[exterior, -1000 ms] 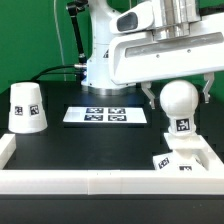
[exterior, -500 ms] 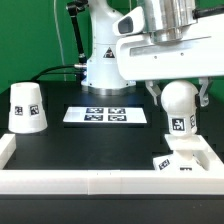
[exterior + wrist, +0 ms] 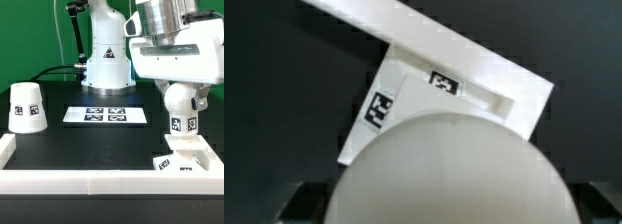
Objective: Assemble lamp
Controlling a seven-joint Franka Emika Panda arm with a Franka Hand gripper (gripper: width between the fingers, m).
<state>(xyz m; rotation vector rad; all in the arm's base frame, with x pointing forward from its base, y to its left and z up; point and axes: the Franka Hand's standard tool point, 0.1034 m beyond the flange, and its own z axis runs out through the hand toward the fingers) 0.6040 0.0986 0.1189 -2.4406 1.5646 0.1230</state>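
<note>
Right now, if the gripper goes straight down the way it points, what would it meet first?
Most likely the base block. The gripper, shut on the bulb, points down, and the wrist view shows the base beyond the bulb. The bulb's lower end would touch first, but exact alignment is unclear.

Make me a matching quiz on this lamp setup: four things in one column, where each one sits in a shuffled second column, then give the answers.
Things:
1. bulb
2. shade
3. base block
4. marker board

Places or states:
A. lies flat in the middle of the table
B. stands alone at the exterior view's left
C. clamped in the pincer
D. sits by the white rim at the exterior view's right, below the bulb

Pairs: 1-C, 2-B, 3-D, 4-A
</note>
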